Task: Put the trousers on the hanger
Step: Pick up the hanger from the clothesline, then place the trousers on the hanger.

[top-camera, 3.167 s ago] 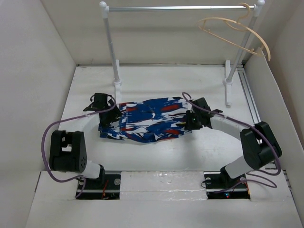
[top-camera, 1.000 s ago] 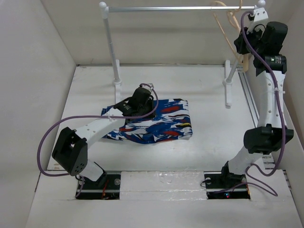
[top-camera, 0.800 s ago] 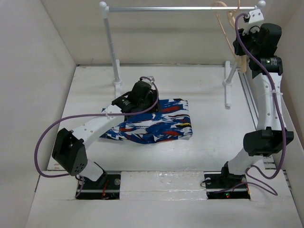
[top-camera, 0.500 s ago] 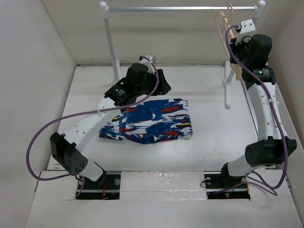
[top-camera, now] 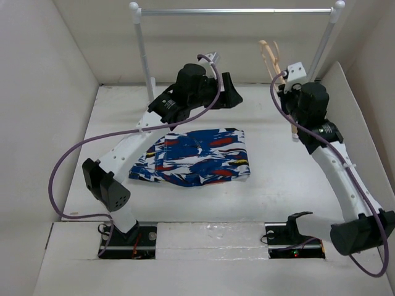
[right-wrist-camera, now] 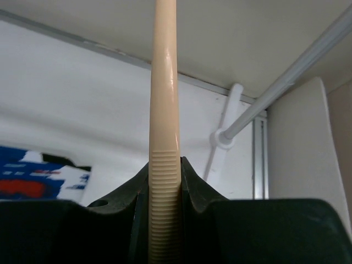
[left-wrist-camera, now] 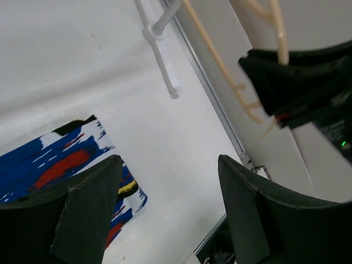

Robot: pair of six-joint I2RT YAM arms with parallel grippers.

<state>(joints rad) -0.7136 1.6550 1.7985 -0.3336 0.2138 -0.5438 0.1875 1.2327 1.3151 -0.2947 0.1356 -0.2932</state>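
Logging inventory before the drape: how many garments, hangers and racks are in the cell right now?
Trousers: 1
Hanger: 1
Rack: 1
Total: 3

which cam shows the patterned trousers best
Top external: the whole blue-and-white brushstroke-patterned fabric trousers lie folded in full view. Left wrist catches just one corner; right wrist shows only a sliver at its left edge.

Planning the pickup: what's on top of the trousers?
Nothing lies on the trousers; the left gripper hovers clear of them. Whatever is beneath the fabric is hidden.
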